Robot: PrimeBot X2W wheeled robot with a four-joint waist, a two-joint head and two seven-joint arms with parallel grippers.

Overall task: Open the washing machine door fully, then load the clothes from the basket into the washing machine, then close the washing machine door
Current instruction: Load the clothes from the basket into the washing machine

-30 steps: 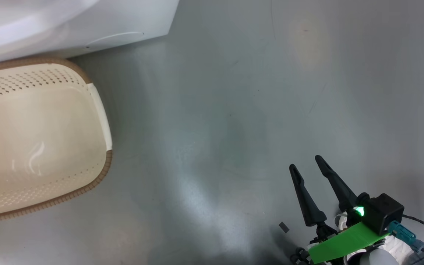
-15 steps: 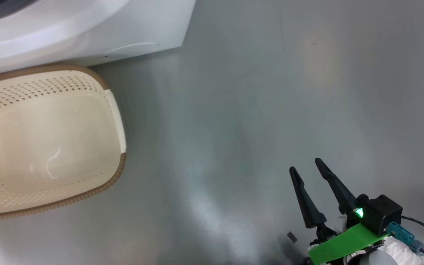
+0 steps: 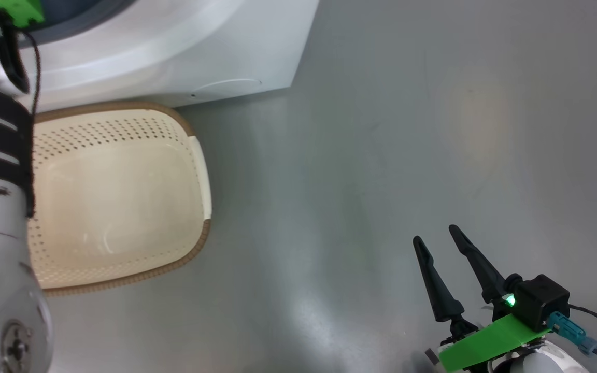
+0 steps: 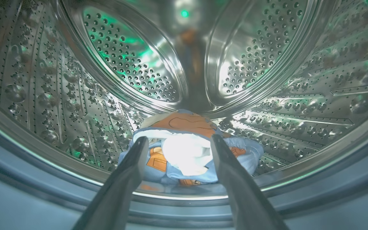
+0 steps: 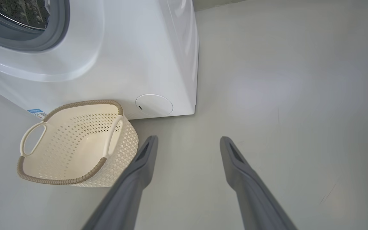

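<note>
Loading the washing machine (image 5: 123,48): this step looks all but done. The white front-loader stands on the grey floor (image 5: 283,80) with its mouth uncovered and a grey rubber ring (image 5: 43,44) round the opening.
Drum (image 4: 139,64): perforated steel with green glints; it carries the load at its bottom, close to the front lip.
Basket (image 3: 122,197): cream with a brown rim, on the floor just in front of the machine's lower front. Nothing lies in it.
Clothes (image 4: 184,150): blue fabric with orange patches bundled round a cream-white piece, resting inside the drum and, as far as I can judge, touching neither finger.
Left gripper (image 4: 179,140): at the drum mouth, fingers released and spread wide, one to each side of the bundle in its own view, grasping nothing.
Right gripper (image 3: 435,234): low over bare floor, well to the right of the basket, fingers apart and empty.
Next move: my reading is that the left arm should draw straight back, clear of the rubber ring. Then the washing machine door must be swung shut until it latches — with no fabric trailing over the lip.
</note>
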